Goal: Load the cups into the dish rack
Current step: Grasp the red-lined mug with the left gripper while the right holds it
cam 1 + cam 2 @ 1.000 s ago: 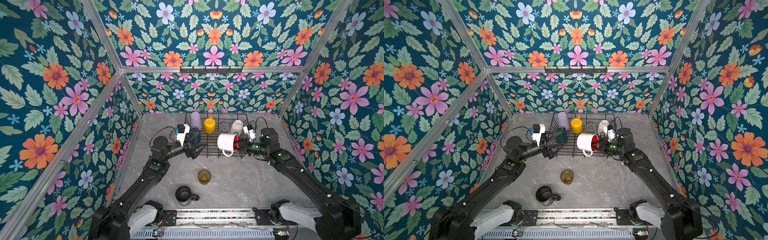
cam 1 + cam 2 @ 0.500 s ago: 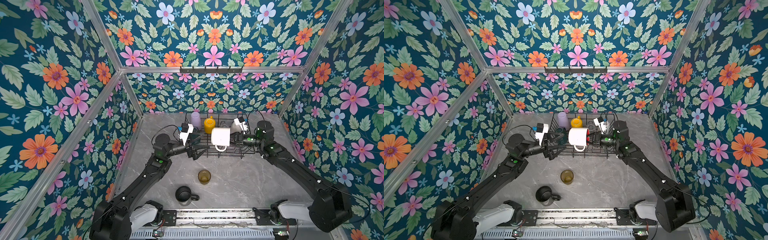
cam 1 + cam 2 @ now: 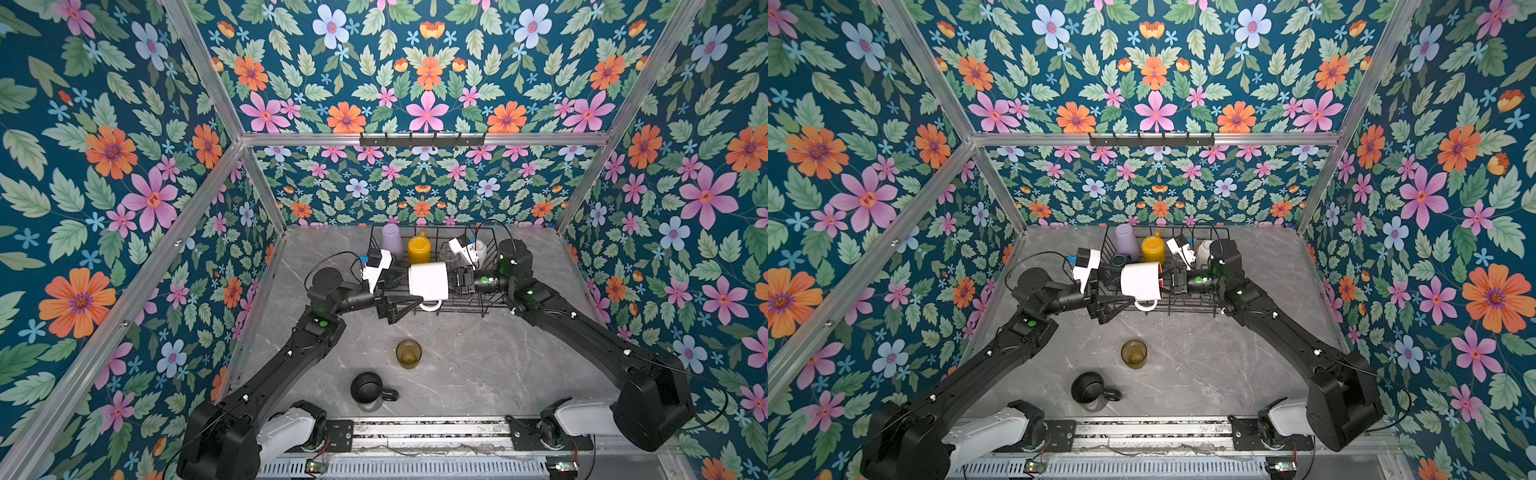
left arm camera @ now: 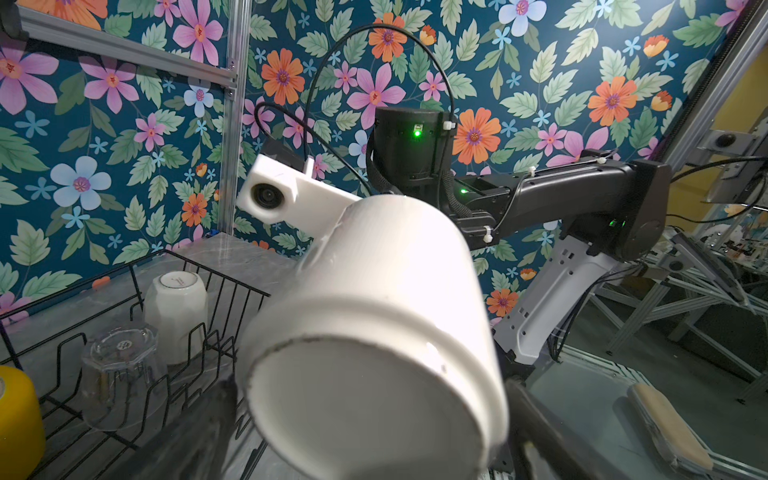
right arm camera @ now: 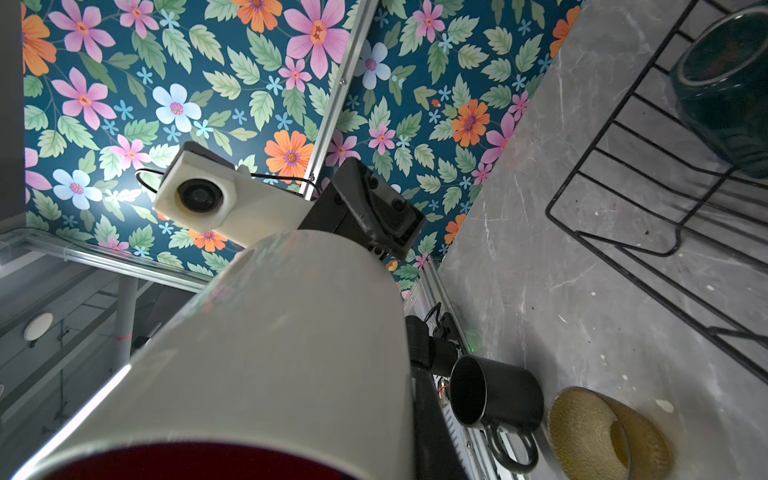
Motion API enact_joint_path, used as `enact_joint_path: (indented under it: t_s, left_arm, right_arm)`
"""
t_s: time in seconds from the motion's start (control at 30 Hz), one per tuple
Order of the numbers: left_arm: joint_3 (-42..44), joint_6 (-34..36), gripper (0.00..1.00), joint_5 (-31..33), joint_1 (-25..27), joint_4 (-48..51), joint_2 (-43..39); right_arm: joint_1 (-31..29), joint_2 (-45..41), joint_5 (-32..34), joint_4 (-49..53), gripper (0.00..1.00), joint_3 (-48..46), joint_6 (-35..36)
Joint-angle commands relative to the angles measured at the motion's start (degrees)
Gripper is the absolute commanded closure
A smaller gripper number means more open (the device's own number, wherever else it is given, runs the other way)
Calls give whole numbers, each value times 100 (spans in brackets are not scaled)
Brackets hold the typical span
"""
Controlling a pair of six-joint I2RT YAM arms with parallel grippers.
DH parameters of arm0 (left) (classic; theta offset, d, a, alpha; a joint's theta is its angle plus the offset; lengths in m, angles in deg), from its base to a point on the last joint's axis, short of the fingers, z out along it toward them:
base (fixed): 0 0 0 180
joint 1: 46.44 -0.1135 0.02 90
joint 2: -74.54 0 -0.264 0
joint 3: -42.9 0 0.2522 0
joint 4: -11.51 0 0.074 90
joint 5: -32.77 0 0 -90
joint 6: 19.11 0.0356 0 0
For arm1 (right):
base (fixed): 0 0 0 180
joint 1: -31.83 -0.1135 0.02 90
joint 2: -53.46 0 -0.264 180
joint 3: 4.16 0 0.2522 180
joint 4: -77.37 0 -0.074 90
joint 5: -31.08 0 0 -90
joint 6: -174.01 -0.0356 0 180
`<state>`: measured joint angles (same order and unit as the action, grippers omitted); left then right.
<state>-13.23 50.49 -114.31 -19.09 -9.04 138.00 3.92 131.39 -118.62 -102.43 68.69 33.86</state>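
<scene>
The fingertips of the right gripper (image 3: pixel 1172 281) are hidden from us at the rim of the white mug (image 3: pixel 1140 280). We see the teal mug (image 5: pixel 731 104) and yellow mug (image 4: pixel 18 419) cut by frame edges. In a top view the clear glass (image 3: pixel 448 251) is too faint for us to outline.

The red-inside white mug (image 3: pixel 428 281) turned from red mouth showing to white side up, handle hanging down, carried leftward by the right gripper (image 3: pixel 452 281), now just beside the left gripper (image 3: pixel 397 309).
</scene>
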Motion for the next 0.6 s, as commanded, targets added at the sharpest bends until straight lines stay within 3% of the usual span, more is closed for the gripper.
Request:
enact_joint_path:
  t_s: [0.0, 0.57]
  left_arm:
    - [-41, 63, 0, -85, 11, -173, -27]
    - [-105, 45, 0, -271, 86, -226, -132]
  right_arm:
    - [-90, -2, -260, -470, 100, 75, 119]
    - [-496, 325, -374, -610, 100, 287, 133]
